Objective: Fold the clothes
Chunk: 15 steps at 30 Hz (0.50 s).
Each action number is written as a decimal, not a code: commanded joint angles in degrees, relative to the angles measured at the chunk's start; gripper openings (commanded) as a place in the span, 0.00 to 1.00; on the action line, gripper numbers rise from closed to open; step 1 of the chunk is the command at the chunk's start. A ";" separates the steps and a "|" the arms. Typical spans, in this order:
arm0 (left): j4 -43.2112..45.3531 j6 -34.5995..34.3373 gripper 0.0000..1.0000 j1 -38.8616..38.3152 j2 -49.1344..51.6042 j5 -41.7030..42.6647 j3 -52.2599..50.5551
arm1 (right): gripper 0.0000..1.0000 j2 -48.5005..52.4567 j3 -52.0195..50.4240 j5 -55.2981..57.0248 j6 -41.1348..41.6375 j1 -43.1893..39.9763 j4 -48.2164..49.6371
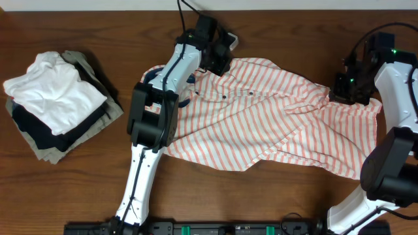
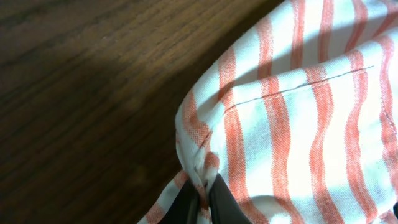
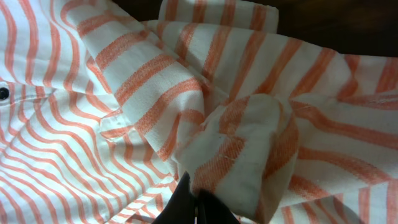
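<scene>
1. Dark wooden table (image 1: 274, 202), viewed from above; both arms reach in from the near edge.
2. Striped shirt (image 1: 274, 124) lies rumpled across the middle, front up, with no fold made yet. It stretches from the left claw (image 2: 202, 200) to the right claw (image 3: 196, 208), and most of the cloth is on the near side of both.
3. Pile of folded garments (image 1: 59, 108) sits well apart, beyond the left claw's outer side. Not involved.
4. Left claw: fingers pressed together on a seamed edge at the shirt's far, collar-end corner. Cloth on one side of the fingers, bare wood on the other.
5. Right claw: fingers pressed together, pinching a bunched fold at the shirt's opposite end, with striped cloth heaped all round.
6. Small dark buttons (image 1: 251, 93) lie between the claws, nearer the left.
7. Judgement: the step in hand is the grasp before spreading, and both pinches look set. The next move calls for lifting and drawing the claws apart evenly, so the cloth goes flat without slipping from either thin pinch.
</scene>
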 commanded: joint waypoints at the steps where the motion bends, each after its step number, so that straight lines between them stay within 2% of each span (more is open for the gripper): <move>1: -1.44 0.50 0.06 0.37 -3.54 0.52 0.70 | 0.01 -0.37 0.07 1.49 -0.72 0.11 -0.02; 8: -7.67 0.48 0.06 1.40 -11.17 -10.05 0.70 | 0.01 -0.37 0.07 1.79 -0.72 -0.98 0.13; 15: -16.00 -1.03 0.06 1.42 -13.16 -10.23 0.70 | 0.01 -0.37 0.07 1.77 -0.70 -2.40 -0.11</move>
